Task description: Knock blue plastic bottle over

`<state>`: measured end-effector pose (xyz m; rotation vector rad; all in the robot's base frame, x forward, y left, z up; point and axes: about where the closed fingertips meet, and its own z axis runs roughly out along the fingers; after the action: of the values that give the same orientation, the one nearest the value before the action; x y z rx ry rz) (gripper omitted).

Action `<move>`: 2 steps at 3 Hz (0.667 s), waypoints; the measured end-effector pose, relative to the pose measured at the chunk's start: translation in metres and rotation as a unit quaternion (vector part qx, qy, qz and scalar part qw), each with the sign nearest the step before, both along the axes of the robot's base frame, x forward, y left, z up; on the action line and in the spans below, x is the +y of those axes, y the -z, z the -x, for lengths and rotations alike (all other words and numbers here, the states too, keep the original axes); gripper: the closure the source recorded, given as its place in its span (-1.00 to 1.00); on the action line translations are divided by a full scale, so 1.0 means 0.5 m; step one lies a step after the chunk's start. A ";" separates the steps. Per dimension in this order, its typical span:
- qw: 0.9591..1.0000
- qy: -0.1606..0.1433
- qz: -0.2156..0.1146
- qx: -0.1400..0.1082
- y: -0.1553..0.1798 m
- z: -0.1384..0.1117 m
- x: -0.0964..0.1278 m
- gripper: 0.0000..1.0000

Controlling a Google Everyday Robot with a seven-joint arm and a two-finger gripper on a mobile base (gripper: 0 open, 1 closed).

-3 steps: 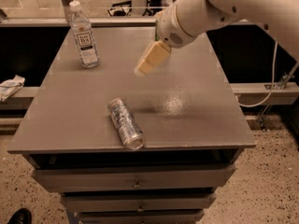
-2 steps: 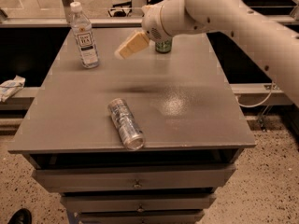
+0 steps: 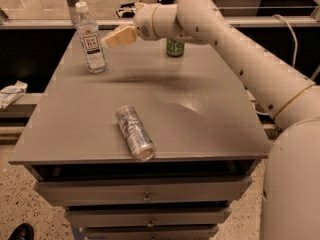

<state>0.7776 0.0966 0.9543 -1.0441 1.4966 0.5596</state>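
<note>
The blue plastic bottle (image 3: 90, 38) stands upright at the far left of the grey table top (image 3: 200, 109). It is clear, with a white cap and a white label with dark print. My gripper (image 3: 111, 39) hangs above the table just right of the bottle, at about label height, its tan fingers pointing left toward it with a small gap between them and the bottle. The white arm reaches in from the right.
A silver patterned can (image 3: 134, 132) lies on its side near the table's front edge. A green can (image 3: 175, 47) stands at the back, partly behind the arm. Drawers sit below the table top. A white cloth (image 3: 11, 93) lies on a ledge at left.
My gripper has swung left across the back of the table, from near the middle to just beside the bottle. The bottle and the cans have not moved.
</note>
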 end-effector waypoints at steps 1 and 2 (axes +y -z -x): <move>0.998 -0.038 -0.054 0.006 -0.007 -0.003 0.049 -1.00; 0.991 -0.100 -0.090 0.001 -0.025 0.032 0.117 -1.00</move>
<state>0.7616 0.1551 0.9670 -1.0574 1.3233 0.8223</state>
